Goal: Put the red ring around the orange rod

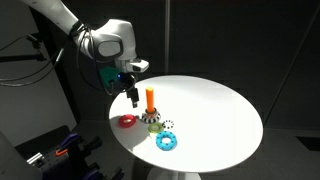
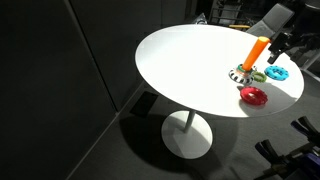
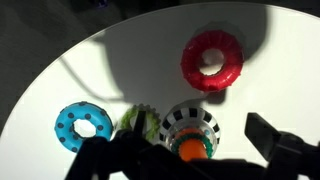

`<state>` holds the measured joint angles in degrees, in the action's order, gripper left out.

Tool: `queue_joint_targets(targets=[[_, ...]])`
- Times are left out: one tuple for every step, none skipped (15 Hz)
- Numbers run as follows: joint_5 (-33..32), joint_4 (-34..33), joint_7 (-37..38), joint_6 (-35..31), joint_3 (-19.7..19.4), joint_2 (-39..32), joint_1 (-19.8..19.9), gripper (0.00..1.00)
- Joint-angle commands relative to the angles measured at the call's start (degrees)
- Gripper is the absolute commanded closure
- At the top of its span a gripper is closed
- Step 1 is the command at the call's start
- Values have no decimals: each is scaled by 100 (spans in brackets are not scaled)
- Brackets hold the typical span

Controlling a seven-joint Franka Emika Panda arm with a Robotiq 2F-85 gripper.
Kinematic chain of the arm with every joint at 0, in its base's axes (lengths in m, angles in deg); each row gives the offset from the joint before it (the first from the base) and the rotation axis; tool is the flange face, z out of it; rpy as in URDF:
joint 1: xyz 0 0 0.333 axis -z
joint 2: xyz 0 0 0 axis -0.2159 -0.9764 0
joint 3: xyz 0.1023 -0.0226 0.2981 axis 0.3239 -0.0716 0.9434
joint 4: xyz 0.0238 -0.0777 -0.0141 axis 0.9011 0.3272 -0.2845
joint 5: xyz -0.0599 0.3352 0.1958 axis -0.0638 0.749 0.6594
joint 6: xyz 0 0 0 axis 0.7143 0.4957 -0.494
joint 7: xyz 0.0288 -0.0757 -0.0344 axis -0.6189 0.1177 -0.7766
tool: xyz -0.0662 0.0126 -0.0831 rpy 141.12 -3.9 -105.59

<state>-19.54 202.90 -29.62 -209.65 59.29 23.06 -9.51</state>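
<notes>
The red ring point(image 1: 127, 121) lies flat on the white table, next to the orange rod point(image 1: 150, 99). The rod stands upright on its black-and-white base point(image 1: 153, 121). Both also show in an exterior view, the ring point(image 2: 253, 96) and the rod point(image 2: 258, 50). In the wrist view the red ring point(image 3: 212, 60) is at upper right and the rod's top point(image 3: 190, 150) is low in the middle. My gripper point(image 1: 132, 93) hangs above the table between ring and rod. Its fingers point(image 3: 182, 166) are spread wide and hold nothing.
A light-blue ring point(image 3: 82, 125) and a green toothed ring point(image 3: 138, 122) lie beside the rod's base point(image 3: 190, 124). The blue ring point(image 1: 166, 141) is near the table's front edge. The round table point(image 2: 190, 60) stands on one pedestal, with dark surroundings.
</notes>
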Motion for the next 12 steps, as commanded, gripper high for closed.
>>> queue_joint_targets(targets=[[511,272,-539,-500,-92,-86,-61,0],[621,328,-645,-584,-94,-128,-62,0],[719,371,-751,-646,-97,-189,-59,0],[788,406,-830,-689,-98,-242,-56,0],[807,424,-872,-728,-99,-324,-49,0],[812,426,-907,-746,-102,-395,-43,0],[790,416,-902,-754,-105,-468,-39,0],[762,404,-897,-764,-107,-530,-36,0],[712,390,-864,-782,-111,-594,-34,0],[690,387,-849,-810,-114,-653,-34,0],[658,388,-829,-857,-116,-720,-35,0],[642,387,-821,-893,-116,-775,-38,0]])
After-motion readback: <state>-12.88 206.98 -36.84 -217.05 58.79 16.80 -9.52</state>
